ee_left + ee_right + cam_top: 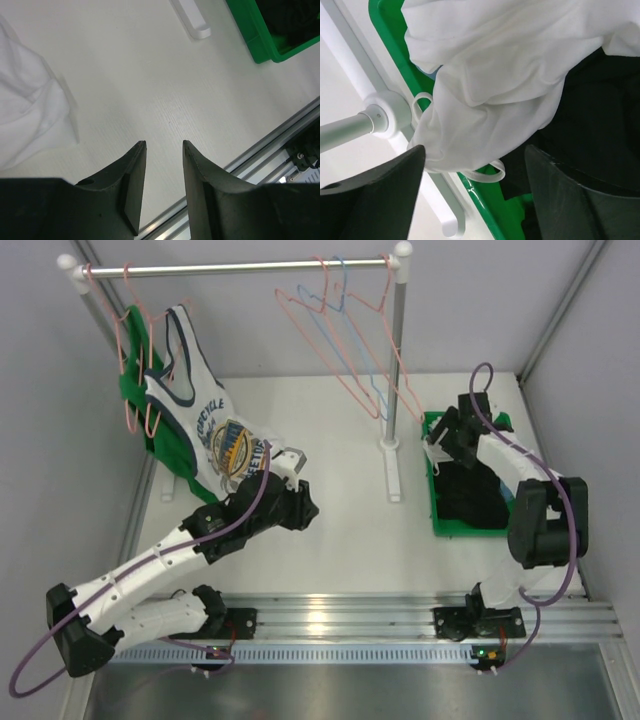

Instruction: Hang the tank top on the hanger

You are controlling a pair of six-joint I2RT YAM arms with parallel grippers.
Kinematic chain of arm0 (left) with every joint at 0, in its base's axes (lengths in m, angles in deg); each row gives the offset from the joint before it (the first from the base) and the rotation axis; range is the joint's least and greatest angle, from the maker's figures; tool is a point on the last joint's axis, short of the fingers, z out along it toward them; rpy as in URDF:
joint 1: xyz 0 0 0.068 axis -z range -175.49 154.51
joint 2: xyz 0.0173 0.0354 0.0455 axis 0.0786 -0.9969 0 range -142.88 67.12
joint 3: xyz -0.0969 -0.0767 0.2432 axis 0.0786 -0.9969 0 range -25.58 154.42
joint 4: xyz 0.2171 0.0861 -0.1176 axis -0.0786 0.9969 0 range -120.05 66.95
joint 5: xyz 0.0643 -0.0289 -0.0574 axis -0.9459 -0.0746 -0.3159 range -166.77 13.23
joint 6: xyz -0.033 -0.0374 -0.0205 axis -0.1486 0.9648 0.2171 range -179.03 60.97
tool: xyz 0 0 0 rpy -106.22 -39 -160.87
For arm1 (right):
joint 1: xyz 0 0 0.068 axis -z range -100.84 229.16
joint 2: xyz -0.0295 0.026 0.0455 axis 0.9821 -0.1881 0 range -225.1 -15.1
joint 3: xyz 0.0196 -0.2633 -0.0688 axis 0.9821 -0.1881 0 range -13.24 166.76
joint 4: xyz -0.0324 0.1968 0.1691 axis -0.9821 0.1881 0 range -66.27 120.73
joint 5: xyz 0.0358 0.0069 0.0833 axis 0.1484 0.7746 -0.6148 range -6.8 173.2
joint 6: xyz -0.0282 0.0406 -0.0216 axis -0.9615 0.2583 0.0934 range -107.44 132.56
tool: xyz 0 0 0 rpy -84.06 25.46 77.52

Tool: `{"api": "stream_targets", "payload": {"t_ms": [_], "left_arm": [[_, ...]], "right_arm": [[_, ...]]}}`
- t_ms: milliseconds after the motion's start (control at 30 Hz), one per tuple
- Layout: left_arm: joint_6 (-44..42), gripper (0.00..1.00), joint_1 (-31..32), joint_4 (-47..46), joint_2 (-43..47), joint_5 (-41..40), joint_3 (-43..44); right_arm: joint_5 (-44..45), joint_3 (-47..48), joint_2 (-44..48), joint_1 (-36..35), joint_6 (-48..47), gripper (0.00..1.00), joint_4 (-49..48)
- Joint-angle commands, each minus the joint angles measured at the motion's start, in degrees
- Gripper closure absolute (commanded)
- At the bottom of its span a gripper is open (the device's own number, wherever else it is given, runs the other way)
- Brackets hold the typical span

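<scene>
Near edge: aluminium mounting rail (400, 612) carrying both arm bases. Left gripper (164, 143): fingers spread, nothing between them, over bare white worktop (165, 75). A fold of white cloth (30, 110) lies to one side, apart from the fingers; which garment it belongs to cannot be told. Right gripper (475, 150): reaching into the green bin (437, 502) at the right of the worktop, fingers spread wide, one on each side of the tank top (495, 75), not pinching it. Tank top: plain white, crumpled, heaped in the bin's far corner toward the rack and spilling over the rim. Its neck and hem directions cannot be told. The bunch runs slantwise across the wrist view, upper right to lower left, with a strap loop (487, 176) at its lower end between the fingers. Dark contents (600, 125) fill the rest of the bin. Beyond: white-posted garment rack (396, 360) with a metal bar. Hanger (318, 345): pink wire, hooked on the bar near the right post beside a blue hanger (338, 285), its long bottom wire slanting down toward that post, well apart from the tank top. Left end of the bar: printed tank top (215, 430) and green garment (135, 390). Pale grey walls (40, 440) enclose the worktop.
</scene>
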Motion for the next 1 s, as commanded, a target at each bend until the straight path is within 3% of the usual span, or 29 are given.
{"api": "stream_targets", "payload": {"t_ms": [0,133,167,333,367,433,967], "left_arm": [[-0.31,0.60,0.17,0.39,1.21,-0.86,1.02],[-0.40,0.60,0.17,0.65,0.86,-0.86,1.20],[-0.31,0.60,0.17,0.57,0.86,-0.86,1.29],[-0.31,0.60,0.17,0.65,0.60,-1.04,1.37],[-0.31,0.60,0.17,0.65,0.60,-1.04,1.37],[-0.31,0.60,0.17,0.83,0.42,-1.04,1.64],[-1.10,0.60,0.26,0.74,0.77,-2.00,3.40]], "right_arm": [[-0.31,-0.53,-0.62,0.34,1.84,0.23,-5.46],[-0.22,-0.53,-2.56,0.34,2.01,0.44,-6.51],[-0.40,-0.79,-2.56,0.34,2.10,0.56,-6.95],[0.13,-0.62,-2.21,0.51,1.05,0.83,-6.96],[0.22,-0.27,-2.03,0.43,0.70,0.93,-6.17],[0.22,0.35,-0.46,0.51,-0.27,1.00,-5.55],[-1.36,7.29,23.53,0.43,-5.89,1.00,6.75]]}}
